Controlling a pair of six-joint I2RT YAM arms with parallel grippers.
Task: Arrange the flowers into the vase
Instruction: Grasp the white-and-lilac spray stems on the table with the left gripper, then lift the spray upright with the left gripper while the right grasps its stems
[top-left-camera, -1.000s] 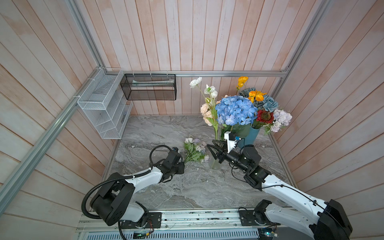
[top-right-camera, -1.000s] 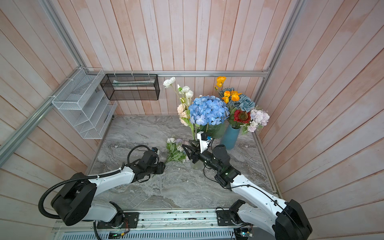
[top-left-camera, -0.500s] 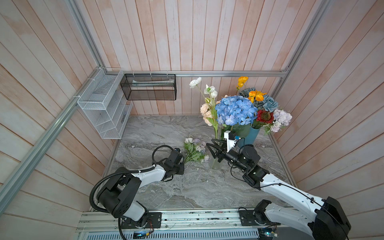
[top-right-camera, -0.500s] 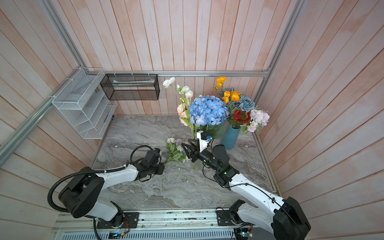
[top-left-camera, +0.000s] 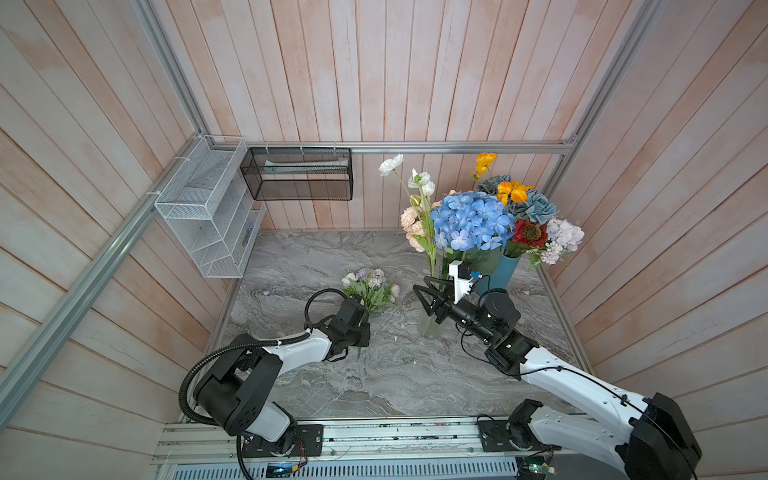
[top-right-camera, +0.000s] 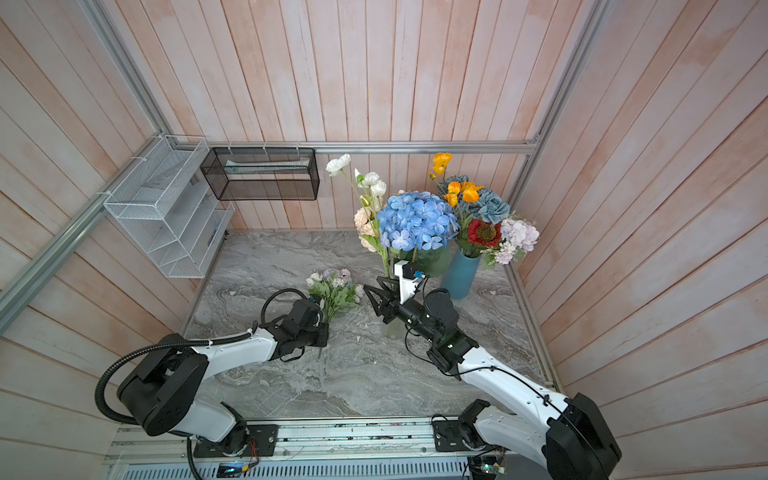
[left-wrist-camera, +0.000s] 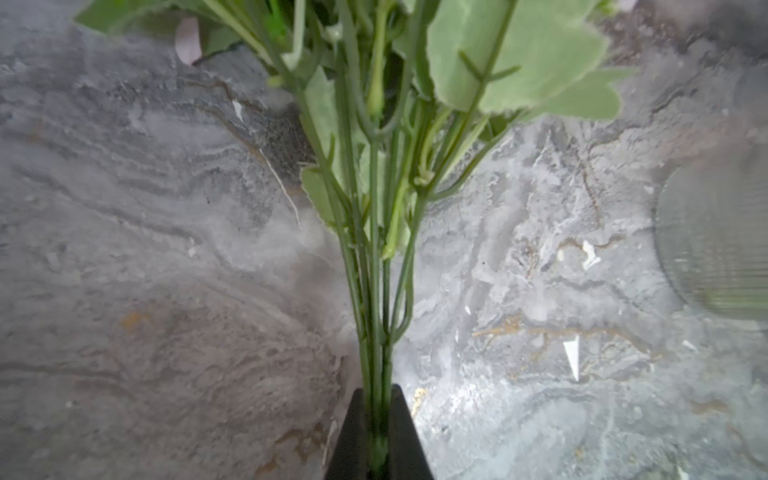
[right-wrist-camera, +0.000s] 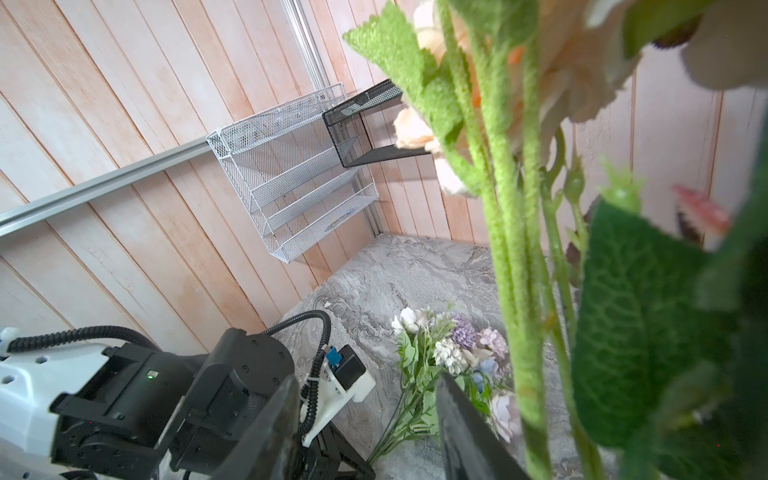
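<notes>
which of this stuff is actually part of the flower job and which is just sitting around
In the job: loose bunch gripped by the left gripper; clear vase by the open right gripper; blue vase; blue hydrangea.
Lying about: white wire rack; black mesh basket, both on the wall.

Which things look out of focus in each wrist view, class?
Left wrist view: the sprig softens toward its leaves; the ribbed glass vase is blurred. Right wrist view: the near stems blur; the white wire rack is crisp. In both top views, everything is sharp.
</notes>
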